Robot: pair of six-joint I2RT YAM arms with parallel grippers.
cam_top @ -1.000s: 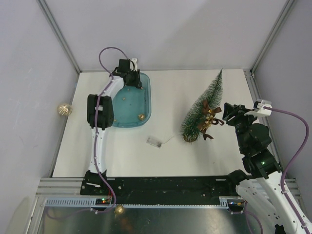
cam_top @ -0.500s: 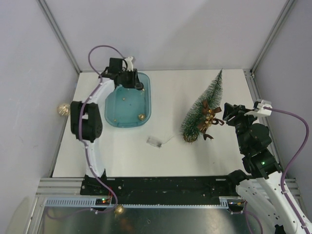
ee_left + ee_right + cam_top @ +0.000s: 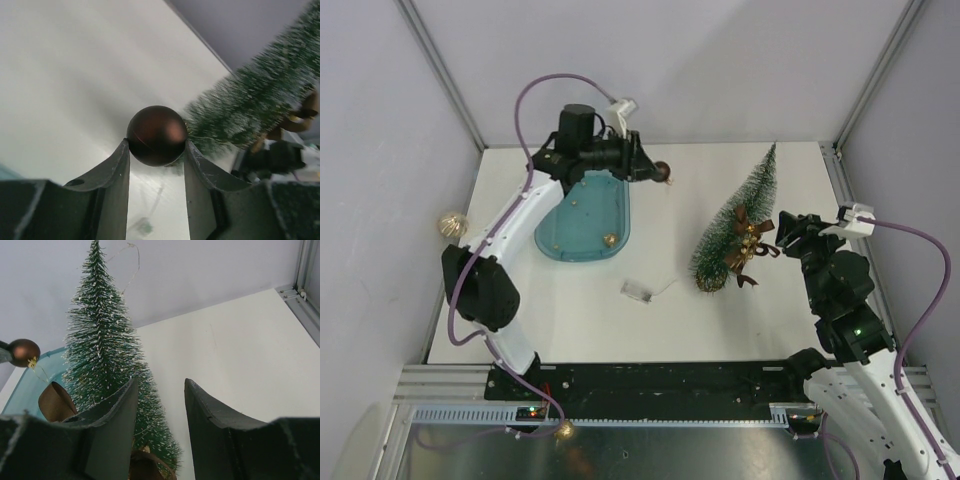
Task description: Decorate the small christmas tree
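The small christmas tree [image 3: 735, 215] stands upright at the right of the white table, dark green with frosted tips [image 3: 102, 340]. A brown bow with gold bells [image 3: 750, 243] hangs on its lower half. My left gripper [image 3: 655, 172] is shut on a dark brown bauble [image 3: 156, 135], held in the air between the blue tray [image 3: 620, 200] and the tree [image 3: 255, 105]. The bauble also shows at the left edge of the right wrist view [image 3: 24, 351]. My right gripper [image 3: 160, 382] is open and empty, close beside the bow on the tree's right [image 3: 778, 237].
A gold bauble [image 3: 608, 240] lies in the tray's near corner. A small clear battery box with a thin wire [image 3: 635, 290] lies on the table left of the tree's base. Another gold bauble [image 3: 450, 225] sits outside the table's left edge. Walls and metal rails enclose the table.
My left arm has come up from the tray's far end and swung right toward the tree, carrying the brown bauble. The right arm and the tree have not moved.
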